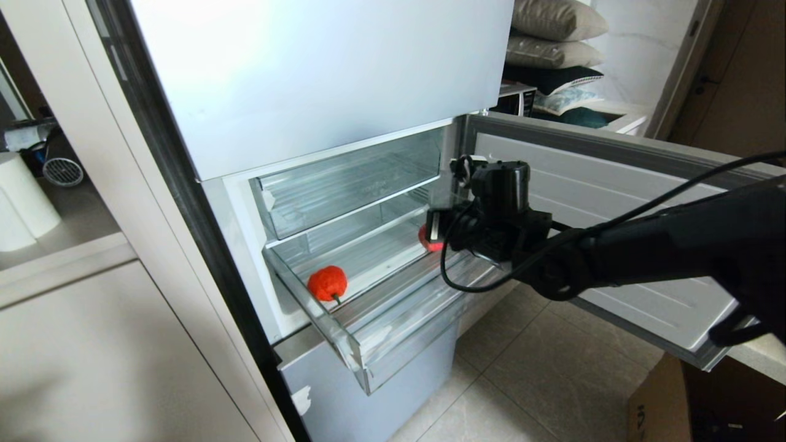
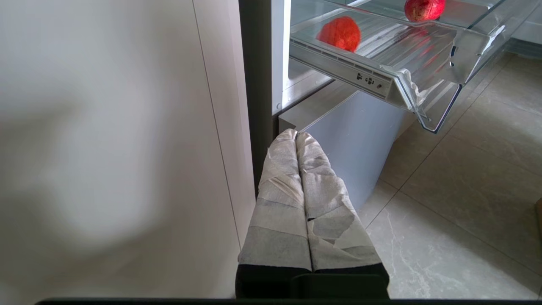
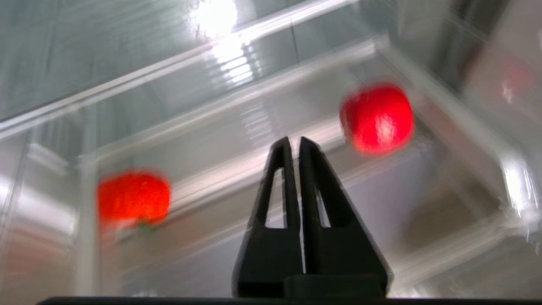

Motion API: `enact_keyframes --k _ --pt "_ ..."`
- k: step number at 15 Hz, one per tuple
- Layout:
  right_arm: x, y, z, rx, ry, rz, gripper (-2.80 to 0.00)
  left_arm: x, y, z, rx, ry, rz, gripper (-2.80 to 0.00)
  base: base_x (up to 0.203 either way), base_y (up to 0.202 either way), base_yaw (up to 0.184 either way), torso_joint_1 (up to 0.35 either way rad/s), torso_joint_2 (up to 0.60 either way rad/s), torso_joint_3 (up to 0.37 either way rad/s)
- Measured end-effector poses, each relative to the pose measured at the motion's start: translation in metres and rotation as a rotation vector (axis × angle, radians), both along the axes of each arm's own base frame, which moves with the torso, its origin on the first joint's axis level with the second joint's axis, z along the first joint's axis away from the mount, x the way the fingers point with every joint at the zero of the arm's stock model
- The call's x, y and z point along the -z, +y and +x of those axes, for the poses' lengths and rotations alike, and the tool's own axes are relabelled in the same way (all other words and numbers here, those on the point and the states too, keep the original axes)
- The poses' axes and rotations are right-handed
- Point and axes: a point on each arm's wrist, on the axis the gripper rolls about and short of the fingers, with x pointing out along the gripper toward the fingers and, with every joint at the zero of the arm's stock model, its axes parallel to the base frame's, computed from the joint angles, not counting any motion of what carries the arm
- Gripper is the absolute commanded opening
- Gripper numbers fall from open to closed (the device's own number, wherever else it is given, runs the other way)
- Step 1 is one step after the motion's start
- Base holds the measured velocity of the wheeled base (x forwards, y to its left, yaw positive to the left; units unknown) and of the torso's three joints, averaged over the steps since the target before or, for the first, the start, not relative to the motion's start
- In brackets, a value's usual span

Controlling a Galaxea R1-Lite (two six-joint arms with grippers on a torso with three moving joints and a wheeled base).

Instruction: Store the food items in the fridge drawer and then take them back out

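Right arm [image 1: 675, 245]: black, nearest the head camera, reaching in from the right across the open fridge door [image 1: 614, 202] toward the pulled-out drawer. Right gripper [image 3: 295, 146]: jaws closed together on nothing, held above the drawer's right side, pointing into it.

Fridge drawer [image 1: 344, 334]: clear plastic, ribbed floor, thick stepped front lip, slid well out of the fridge over the tiled floor [image 1: 540, 380]. A shallower clear bin [image 1: 344, 184] sits above it, pushed in.

Food items, two, both lying loose in the drawer, well apart from each other:
- Red fruit, left [image 1: 327, 283]: on the ribbed floor near the left wall and the front, short green stem showing.
- Red fruit, right [image 1: 428, 239]: near the right wall, partly hidden in the head view by the right gripper; apart from the closed jaws in the right wrist view.

Left gripper [image 2: 296, 135]: taped fingers [image 2: 279, 203] pressed shut, empty, low beside the fridge's left edge, below the drawer; a pale cabinet panel [image 2: 106, 127] is alongside.

Background: stacked cushions [image 1: 552, 37] behind the fridge door.
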Motion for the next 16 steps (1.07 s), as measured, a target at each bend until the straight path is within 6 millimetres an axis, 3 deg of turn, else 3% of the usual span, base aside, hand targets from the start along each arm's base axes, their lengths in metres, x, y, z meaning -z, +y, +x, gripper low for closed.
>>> enact_keyframes --k 5,8,10,12,16 --pt "-0.024 -0.046 -0.090 0.021 0.201 0.003 -2.80 0.000 0.000 0.000 0.000 0.000 0.000 -2.80 0.000 0.000 0.000 0.000 0.00 0.000" --pt "-0.019 -0.070 -0.126 0.048 0.380 -0.072 -2.80 0.000 0.000 0.000 0.000 0.000 0.000 -2.80 0.000 0.000 0.000 0.000 0.00 0.000" --pt "-0.009 -0.078 -0.137 0.057 0.468 -0.132 -2.80 0.000 0.000 0.000 0.000 0.000 0.000 -2.80 0.000 0.000 0.000 0.000 0.00 0.000" --pt "0.000 -0.076 -0.135 0.062 0.498 -0.154 -2.80 0.000 0.000 0.000 0.000 0.000 0.000 -2.80 0.000 0.000 0.000 0.000 0.00 0.000" --pt "0.034 -0.061 -0.112 0.076 0.557 -0.194 -2.80 0.000 0.000 0.000 0.000 0.000 0.000 -2.80 0.000 0.000 0.000 0.000 0.00 0.000"
